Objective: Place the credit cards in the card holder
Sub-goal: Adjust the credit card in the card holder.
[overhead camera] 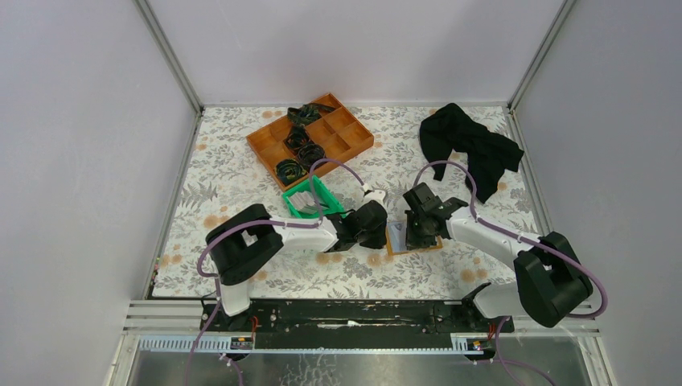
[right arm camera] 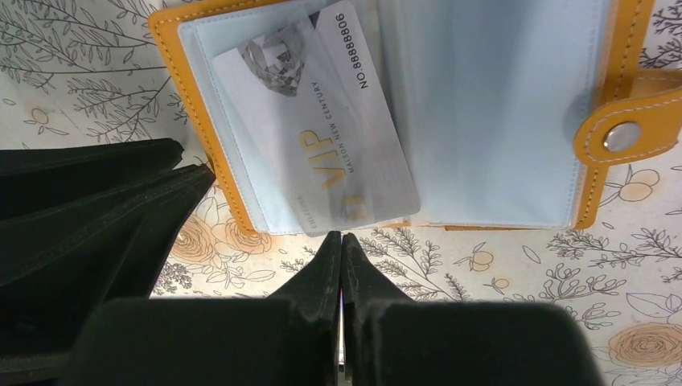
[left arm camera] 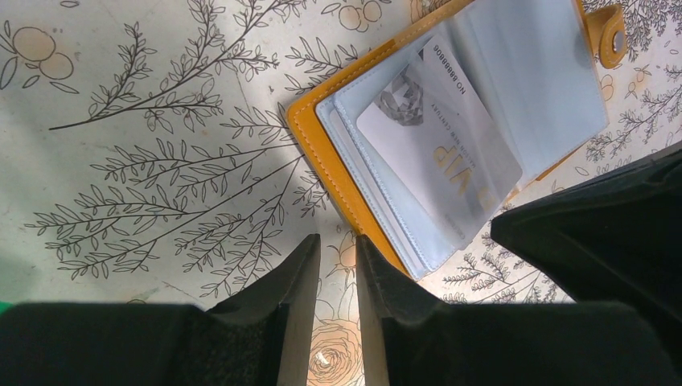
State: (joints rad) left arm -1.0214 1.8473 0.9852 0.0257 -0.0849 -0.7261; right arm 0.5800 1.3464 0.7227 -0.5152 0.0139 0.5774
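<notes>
The orange card holder (overhead camera: 400, 240) lies open on the table between my two grippers, pale blue sleeves up, snap tab (right arm camera: 623, 135) to one side. One whitish-grey credit card (right arm camera: 322, 153) marked VIP lies slanted on its left page, partly under a clear sleeve, with its near end past the holder's edge. It also shows in the left wrist view (left arm camera: 442, 153). My right gripper (right arm camera: 340, 236) is shut and empty, its tips right at the card's near edge. My left gripper (left arm camera: 338, 241) is open by a narrow gap and empty, beside the holder's orange edge (left arm camera: 322, 137).
A green bin (overhead camera: 308, 199) holding more whitish cards stands just behind the left gripper. An orange compartment tray (overhead camera: 310, 138) with dark cables sits further back. A black cloth (overhead camera: 470, 149) lies at the back right. Rails border the table.
</notes>
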